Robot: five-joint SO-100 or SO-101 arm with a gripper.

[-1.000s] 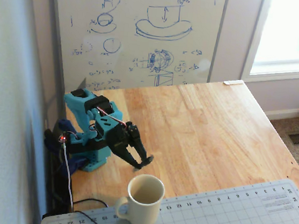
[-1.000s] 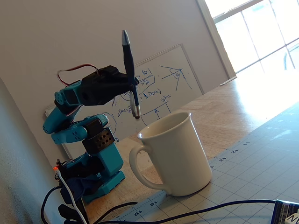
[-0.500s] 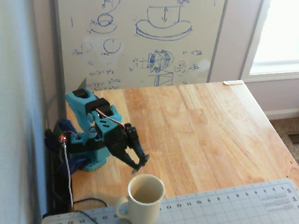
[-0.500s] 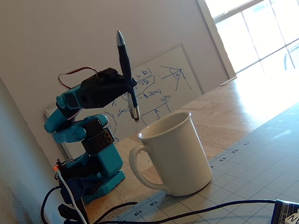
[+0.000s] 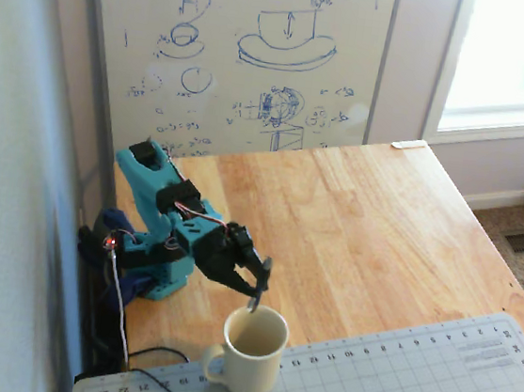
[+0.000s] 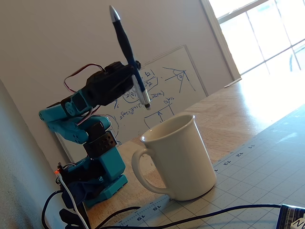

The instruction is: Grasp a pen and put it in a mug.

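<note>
- Above the mug (image 6: 178, 160), I see the pen (image 6: 127, 52) held nearly upright and leaning a little, one silver end high in the air and the other end down near the mug's rim, not yet inside.
- My gripper (image 6: 131, 74) is pinching the pen around its middle; the black fingers are pressed against the barrel in the low fixed view.
- From the high fixed view, the gripper (image 5: 254, 285) sits just behind the mug (image 5: 249, 351), over the far edge of its opening, with the pen (image 5: 253, 301) showing only as a short dark sliver pointing at the rim.
- The mug stands upright on the near-left corner of the grid cutting mat (image 5: 392, 381), handle turned to the left in both fixed views, its tan inside visible from above.
- Behind the mug, the teal arm (image 5: 161, 213) is bolted down at the left edge of the wooden table (image 5: 363, 226), folded forward toward the mug.
- Farther back from the mug, a whiteboard (image 5: 241, 52) with blue sketches leans on the wall.
- Black cables (image 6: 190, 217) trail across the mat in front of the mug in the low view.
</note>
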